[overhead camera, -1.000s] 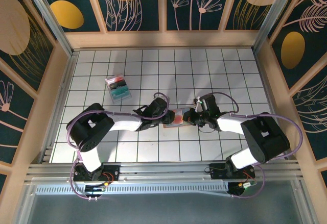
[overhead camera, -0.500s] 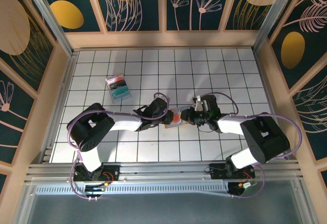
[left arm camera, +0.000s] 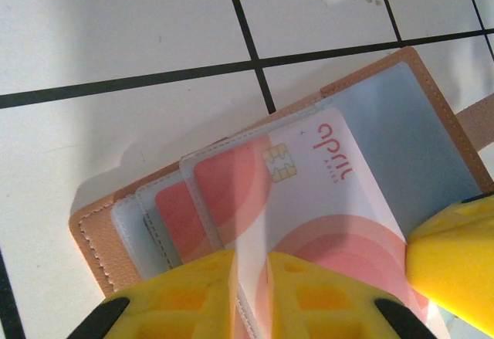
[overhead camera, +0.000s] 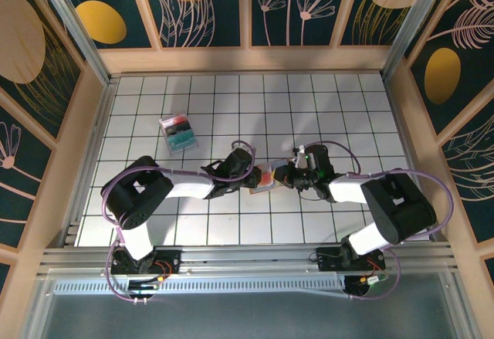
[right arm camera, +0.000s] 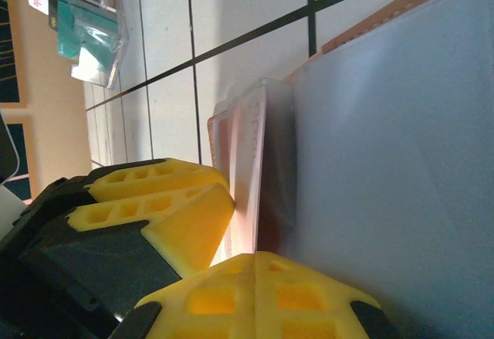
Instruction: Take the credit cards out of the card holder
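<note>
White tiles ruled with black lines make up the desk [overhead camera: 201, 107], and the card holder [left arm camera: 370, 138] lies open on it just ahead of the left claw [left arm camera: 251, 268]. That claw's yellow fingers [left arm camera: 185, 293] stand almost together with only a slim gap, and I cannot tell whether they nip a sleeve edge or merely hover. Straight beyond its fingertips a white and pink credit card [left arm camera: 332, 192] with a chip sits part way out of its clear pocket. A second, redder card [left arm camera: 179, 217] is tucked into the pocket to that claw's left. The right claw [right arm camera: 235, 235] is closed, its tips at the free edge of the white and pink card, seemingly pinching it to draw it out. To do this step well, I judge that the left claw should press the holder flat. The other should take the exposed card by its free edge alone, not the sleeve, and draw it straight along the pocket. A skewed pull would likely drag the whole holder.
</note>
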You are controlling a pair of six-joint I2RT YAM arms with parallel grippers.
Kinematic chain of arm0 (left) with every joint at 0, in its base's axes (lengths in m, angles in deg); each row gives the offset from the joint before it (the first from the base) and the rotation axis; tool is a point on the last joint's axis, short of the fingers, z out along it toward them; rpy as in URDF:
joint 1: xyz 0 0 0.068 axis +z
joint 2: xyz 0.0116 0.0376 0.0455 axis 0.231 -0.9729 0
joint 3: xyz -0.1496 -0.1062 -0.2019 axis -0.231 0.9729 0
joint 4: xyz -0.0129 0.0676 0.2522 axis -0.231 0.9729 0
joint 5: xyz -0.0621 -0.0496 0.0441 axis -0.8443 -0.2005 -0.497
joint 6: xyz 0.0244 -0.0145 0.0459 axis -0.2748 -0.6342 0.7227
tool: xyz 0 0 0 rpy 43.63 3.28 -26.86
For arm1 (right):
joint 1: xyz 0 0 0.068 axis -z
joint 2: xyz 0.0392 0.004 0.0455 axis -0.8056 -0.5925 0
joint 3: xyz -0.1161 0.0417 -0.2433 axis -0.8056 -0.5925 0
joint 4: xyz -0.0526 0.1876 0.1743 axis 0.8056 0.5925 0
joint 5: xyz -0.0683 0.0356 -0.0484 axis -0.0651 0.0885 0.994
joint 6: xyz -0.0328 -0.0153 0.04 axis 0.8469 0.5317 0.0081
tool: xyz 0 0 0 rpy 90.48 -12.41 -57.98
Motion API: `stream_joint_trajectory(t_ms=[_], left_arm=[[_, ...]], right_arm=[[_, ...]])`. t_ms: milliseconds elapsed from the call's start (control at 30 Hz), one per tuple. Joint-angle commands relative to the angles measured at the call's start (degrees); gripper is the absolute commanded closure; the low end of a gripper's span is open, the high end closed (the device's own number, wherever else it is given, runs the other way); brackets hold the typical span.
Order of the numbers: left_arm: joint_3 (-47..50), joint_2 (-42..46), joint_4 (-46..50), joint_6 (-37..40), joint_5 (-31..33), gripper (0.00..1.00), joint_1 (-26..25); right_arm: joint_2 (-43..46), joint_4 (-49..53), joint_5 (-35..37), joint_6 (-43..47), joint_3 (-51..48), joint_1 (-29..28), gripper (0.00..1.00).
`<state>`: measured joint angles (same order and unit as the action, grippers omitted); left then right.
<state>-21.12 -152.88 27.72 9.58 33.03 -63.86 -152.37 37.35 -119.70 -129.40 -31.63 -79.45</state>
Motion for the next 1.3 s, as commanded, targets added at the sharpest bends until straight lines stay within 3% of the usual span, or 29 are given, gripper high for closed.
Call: stream_joint_trajectory(t_ms=[0,200,467,833,900,1033,1267], left_arm=[[2.03,-1.17,4.67,-0.52,0.98,0.82,-0.27],[1.4,-0.48,5.9,0.62,2.21,0.82,-0.22],[-1.45,-2.14,5.76,3.03,-0.77,0.82,-0.24],[-3.6,-4.69,7.83,3.68,-1.7,0.89,-0.21],[-3.49,-4.68,7.84,3.53,-1.53,0.89,-0.29],[-2.91,-4.0,7.9,3.15,-1.14,0.89,-0.23],[-2.13,-0.23,8.77,3.91,2.31,0.8,-0.28]], right_arm=[[4.26,2.58,2.48,2.11,0.11,1.1,1.0],[8.32,8.89,5.95,4.69,0.0,1.76,1.0],[5.77,-0.19,0.65,1.36,-0.84,0.42,1.0],[1.91,-0.06,1.3,2.29,2.19,-1.67,0.74],[1.58,0.29,1.82,2.38,2.44,-1.7,0.75],[2.01,5.0,4.84,3.78,3.75,-1.73,0.98],[7.81,15.3,13.06,8.11,4.64,-1.04,1.0]])
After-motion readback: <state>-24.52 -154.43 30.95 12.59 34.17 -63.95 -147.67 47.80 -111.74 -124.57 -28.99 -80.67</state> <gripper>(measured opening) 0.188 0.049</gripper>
